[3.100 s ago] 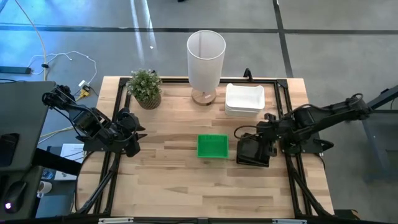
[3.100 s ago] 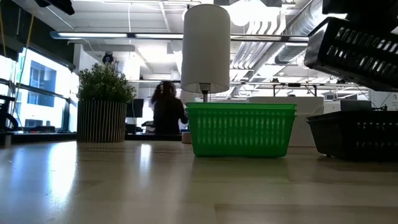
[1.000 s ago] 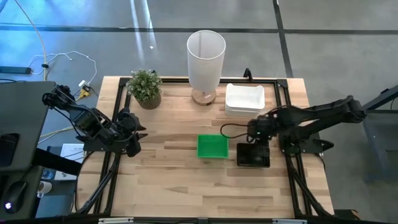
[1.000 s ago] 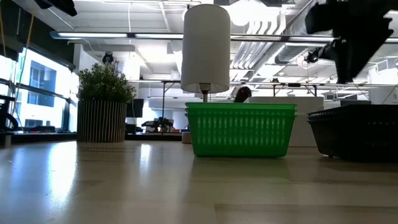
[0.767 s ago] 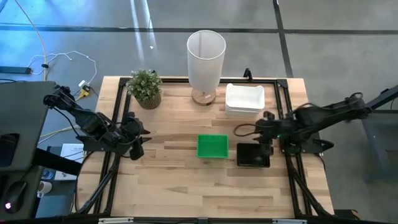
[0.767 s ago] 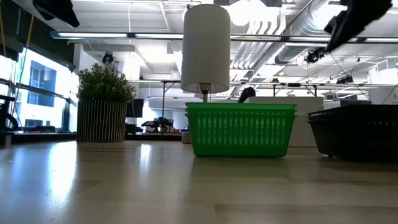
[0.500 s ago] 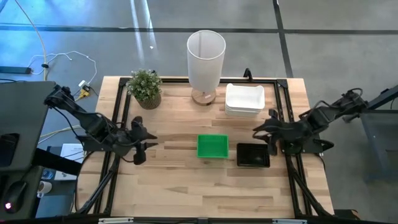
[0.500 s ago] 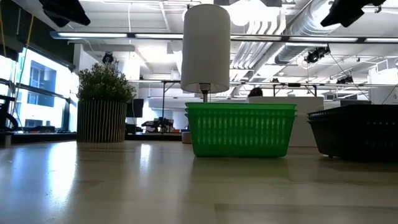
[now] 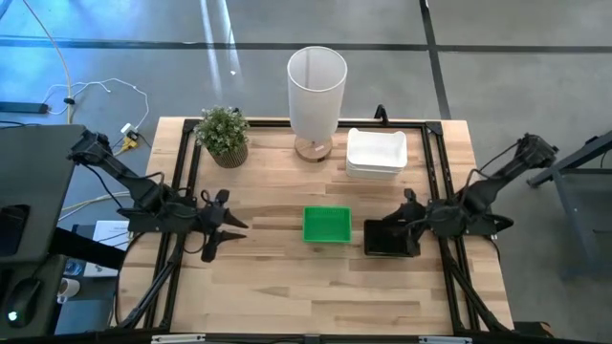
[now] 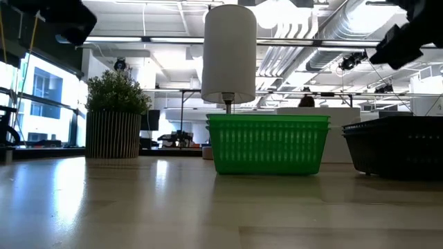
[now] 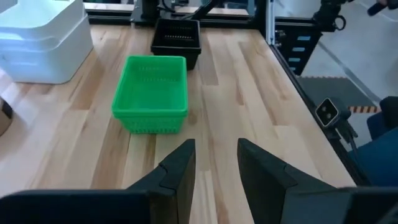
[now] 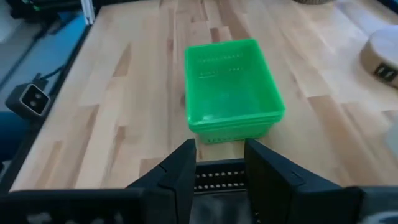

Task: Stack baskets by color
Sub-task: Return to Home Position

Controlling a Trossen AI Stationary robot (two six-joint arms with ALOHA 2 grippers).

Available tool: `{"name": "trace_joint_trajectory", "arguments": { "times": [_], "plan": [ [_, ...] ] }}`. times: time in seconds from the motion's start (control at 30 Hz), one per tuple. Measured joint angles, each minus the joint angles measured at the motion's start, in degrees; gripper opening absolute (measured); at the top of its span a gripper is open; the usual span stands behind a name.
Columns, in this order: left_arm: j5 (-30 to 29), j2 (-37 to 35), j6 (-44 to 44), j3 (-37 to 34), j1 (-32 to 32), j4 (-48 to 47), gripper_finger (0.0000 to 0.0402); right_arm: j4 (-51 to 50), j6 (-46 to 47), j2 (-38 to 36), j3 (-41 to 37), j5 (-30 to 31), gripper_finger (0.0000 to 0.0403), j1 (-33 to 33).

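A stack of nested green baskets (image 9: 326,225) rests on its base at the table's middle. The black baskets (image 9: 385,239) sit nested just to its right. The white baskets (image 9: 376,153) are stacked at the far right. My left gripper (image 11: 216,158) hovers open left of the green stack (image 11: 151,93), pointing toward it with nothing between its fingers. My right gripper (image 12: 219,165) hovers open over the right side of the black stack (image 12: 217,177), facing the green stack (image 12: 231,87).
A tall white cylindrical lamp (image 9: 316,91) stands at the far middle and a potted plant (image 9: 223,134) at the far left. Black frame rails (image 9: 184,182) run along the table's left, right and far sides. Bare wood (image 9: 316,296) stretches along the near edge.
My right gripper has tipped up from pointing down to slanting forward. My left gripper has sunk, reached toward the table's middle and tipped up likewise. The black basket that my right gripper held in the air now sits in the black stack; the other baskets have stayed where they were.
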Motion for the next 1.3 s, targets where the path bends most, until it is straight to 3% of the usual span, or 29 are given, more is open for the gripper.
{"name": "trace_joint_trajectory", "arguments": {
  "times": [0.23, 0.6, 0.97, 1.17, 1.3],
  "plan": [
    [0.3, -7.8, -0.3, -9.5, 0.0, 5.4, 0.0106, 8.3, 2.2, -2.8, -7.0, 1.2, 0.0124, 1.9],
    [0.4, -20.6, 9.2, -23.4, 0.0, 20.1, 0.0106, 8.7, -4.4, -10.2, -7.7, 5.6, 0.0124, 5.6],
    [0.4, -31.4, 18.9, -27.9, 0.0, 20.8, 0.0106, 6.9, -17.2, -25.4, -7.7, 8.3, 0.0124, 6.1],
    [1.5, -36.5, 21.2, -30.0, 0.0, 19.8, 0.0106, 7.3, -21.3, -34.1, -7.9, 2.9, 0.0124, 6.1],
    [3.0, -38.1, 21.1, -30.4, 0.0, 19.1, 0.0106, 12.2, -22.7, -38.2, -12.5, -3.2, 0.0124, 6.1]
  ]
}}
